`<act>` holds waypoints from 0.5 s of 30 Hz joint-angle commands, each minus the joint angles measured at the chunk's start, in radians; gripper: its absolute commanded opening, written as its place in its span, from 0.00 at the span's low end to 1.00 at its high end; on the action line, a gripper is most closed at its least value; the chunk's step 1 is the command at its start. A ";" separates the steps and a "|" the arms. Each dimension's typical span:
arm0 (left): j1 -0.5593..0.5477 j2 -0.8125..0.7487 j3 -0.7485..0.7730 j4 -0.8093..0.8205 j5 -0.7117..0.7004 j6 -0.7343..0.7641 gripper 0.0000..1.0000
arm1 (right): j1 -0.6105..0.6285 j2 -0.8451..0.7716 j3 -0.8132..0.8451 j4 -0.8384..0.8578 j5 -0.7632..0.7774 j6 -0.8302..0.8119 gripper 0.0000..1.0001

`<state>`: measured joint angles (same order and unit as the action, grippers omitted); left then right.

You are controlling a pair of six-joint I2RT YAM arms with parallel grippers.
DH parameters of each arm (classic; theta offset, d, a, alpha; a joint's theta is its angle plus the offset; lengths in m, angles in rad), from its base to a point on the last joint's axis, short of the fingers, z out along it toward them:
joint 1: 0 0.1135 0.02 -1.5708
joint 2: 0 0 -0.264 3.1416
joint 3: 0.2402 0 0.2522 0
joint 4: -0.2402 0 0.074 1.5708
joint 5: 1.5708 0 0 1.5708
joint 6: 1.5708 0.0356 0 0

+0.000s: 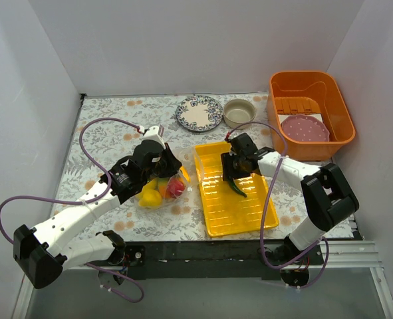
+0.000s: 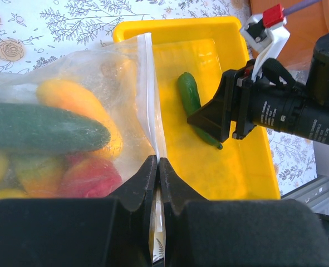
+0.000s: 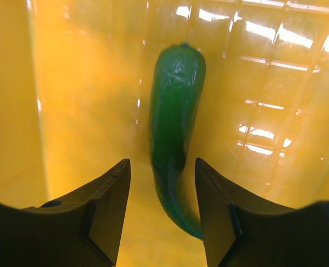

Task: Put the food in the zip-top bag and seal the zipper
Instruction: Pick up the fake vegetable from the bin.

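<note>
The clear zip-top bag (image 1: 161, 189) lies left of the yellow tray (image 1: 249, 214), holding several pieces of food: a green cucumber (image 2: 42, 129) and yellow, orange and red pieces. My left gripper (image 2: 158, 164) is shut on the bag's mouth edge, pinching the pale zipper (image 2: 147, 94). A green chili (image 3: 172, 111) lies alone on the tray floor. My right gripper (image 3: 162, 167) hangs low over it, open. Its fingertips straddle the chili's thin tail end, with a gap showing on the left side. In the top view, the right gripper (image 1: 232, 177) covers part of the chili (image 1: 239, 187).
An orange basin (image 1: 342, 136) with a pink dotted plate (image 1: 304, 128) stands at the back right. A patterned plate (image 1: 199, 113) and a beige bowl (image 1: 239, 113) sit behind the tray. White walls close in the floral tablecloth on three sides.
</note>
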<state>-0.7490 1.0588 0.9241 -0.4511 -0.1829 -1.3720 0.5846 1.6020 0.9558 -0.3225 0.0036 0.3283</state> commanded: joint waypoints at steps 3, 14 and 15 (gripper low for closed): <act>0.002 -0.002 0.010 0.005 -0.006 0.008 0.00 | 0.000 -0.059 -0.077 0.034 -0.033 -0.017 0.56; 0.002 -0.006 0.010 0.003 -0.007 0.004 0.00 | 0.000 -0.030 -0.086 0.043 -0.039 -0.002 0.39; 0.002 -0.006 0.009 0.003 -0.004 0.004 0.00 | 0.000 -0.027 -0.083 0.043 -0.042 0.000 0.36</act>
<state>-0.7490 1.0592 0.9241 -0.4484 -0.1829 -1.3724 0.5846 1.5700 0.8677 -0.3080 -0.0257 0.3241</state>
